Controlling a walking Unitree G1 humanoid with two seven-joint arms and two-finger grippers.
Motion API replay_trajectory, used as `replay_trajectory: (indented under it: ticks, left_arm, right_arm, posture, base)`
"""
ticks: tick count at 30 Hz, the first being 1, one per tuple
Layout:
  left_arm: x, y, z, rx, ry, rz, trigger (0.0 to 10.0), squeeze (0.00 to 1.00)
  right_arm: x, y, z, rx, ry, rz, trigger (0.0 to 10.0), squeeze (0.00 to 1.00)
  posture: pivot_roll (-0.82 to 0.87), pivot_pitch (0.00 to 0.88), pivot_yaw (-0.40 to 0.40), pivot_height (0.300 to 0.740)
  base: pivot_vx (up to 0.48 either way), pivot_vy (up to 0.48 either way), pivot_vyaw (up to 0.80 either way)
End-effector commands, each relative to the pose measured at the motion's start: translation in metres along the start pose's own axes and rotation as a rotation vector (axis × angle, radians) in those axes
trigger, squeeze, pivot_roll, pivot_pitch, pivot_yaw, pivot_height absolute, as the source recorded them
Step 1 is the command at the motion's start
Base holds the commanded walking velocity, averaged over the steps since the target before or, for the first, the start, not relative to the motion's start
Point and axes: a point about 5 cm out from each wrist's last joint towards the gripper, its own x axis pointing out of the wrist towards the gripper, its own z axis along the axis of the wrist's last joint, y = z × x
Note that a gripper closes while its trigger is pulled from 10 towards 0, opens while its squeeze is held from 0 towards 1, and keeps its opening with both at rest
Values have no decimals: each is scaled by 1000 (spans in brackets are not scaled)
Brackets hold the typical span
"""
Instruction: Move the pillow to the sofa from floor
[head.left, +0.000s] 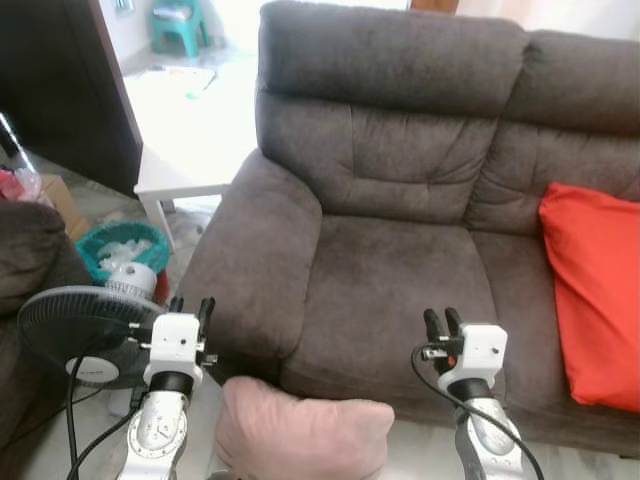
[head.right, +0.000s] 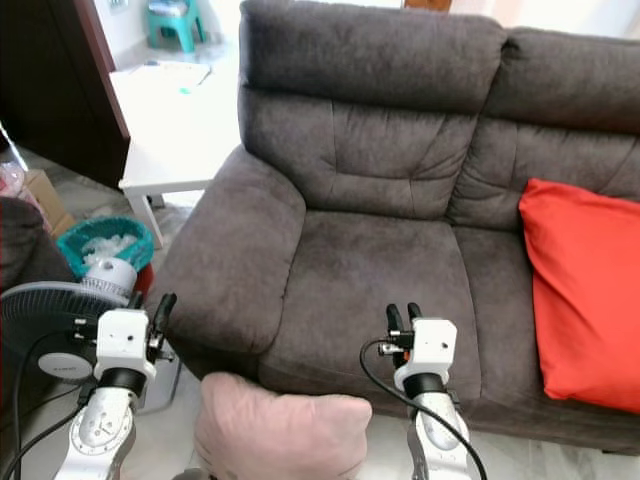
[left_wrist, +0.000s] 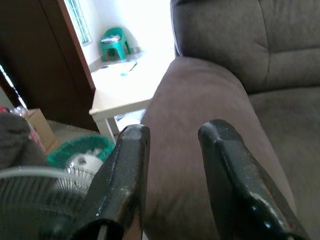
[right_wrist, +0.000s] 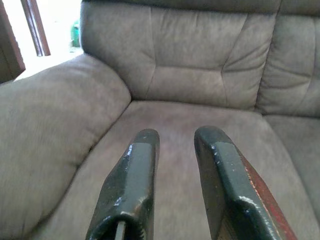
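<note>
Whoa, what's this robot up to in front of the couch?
It is standing before a dark grey sofa with both arms raised. A pink pillow sits low in front of the sofa, between the arms, and neither gripper touches it. The left gripper hovers by the sofa's armrest, the right gripper over the seat cushion; both are open and hold nothing. A red cushion already rests on the sofa's right side. A fan stands beside the left arm.

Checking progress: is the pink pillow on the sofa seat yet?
No, the pink pillow lies on the floor before the sofa, below both grippers.
</note>
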Motion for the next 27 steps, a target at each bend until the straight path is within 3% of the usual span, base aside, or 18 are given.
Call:
replay_trajectory:
  ticks: [1, 27]
  left_arm:
    - [1, -1, 1, 6, 3, -3, 10000, 0]
    - [4, -3, 3, 2, 1, -8, 10000, 0]
  right_arm:
    - [-1, -3, -2, -5, 4, -9, 10000, 0]
    - [2, -2, -5, 4, 12, 1, 10000, 0]
  posture:
    - [110, 62, -78, 630]
    - [113, 68, -74, 630]
  base:
    - [0, 0, 0]
    - [0, 0, 0]
